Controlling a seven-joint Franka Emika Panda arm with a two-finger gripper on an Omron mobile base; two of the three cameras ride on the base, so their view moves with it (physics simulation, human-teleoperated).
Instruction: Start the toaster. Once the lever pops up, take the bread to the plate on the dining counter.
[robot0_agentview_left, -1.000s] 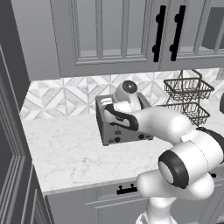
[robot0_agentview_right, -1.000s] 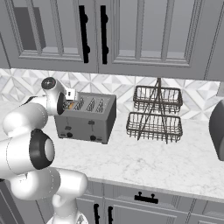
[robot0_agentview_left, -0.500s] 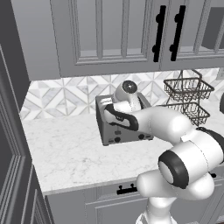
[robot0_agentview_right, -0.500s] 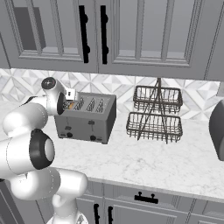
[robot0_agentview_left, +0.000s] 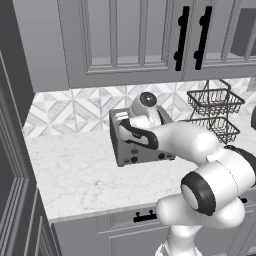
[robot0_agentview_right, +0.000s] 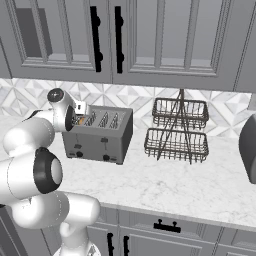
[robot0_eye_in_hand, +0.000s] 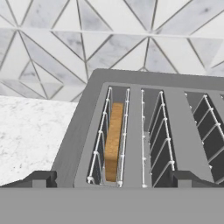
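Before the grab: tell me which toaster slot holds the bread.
The leftmost slot in the hand view, at the toaster's end: the bread stands on edge inside it. The other slots show bare wire guides.

Premises: a domestic kitchen, computer-rendered. Evidence: grey panelled wall cabinets (robot0_agentview_right: 150, 40) with black bar handles above a white marble-look countertop (robot0_agentview_left: 85, 175); a backsplash (robot0_agentview_left: 65, 107) of grey and white geometric tile; base drawers (robot0_agentview_right: 165, 227) with black pulls beneath the counter edge. On the counter stand a grey four-slot toaster (robot0_agentview_right: 100, 137) and, beside it, a two-tier dark wire basket rack (robot0_agentview_right: 177, 130).
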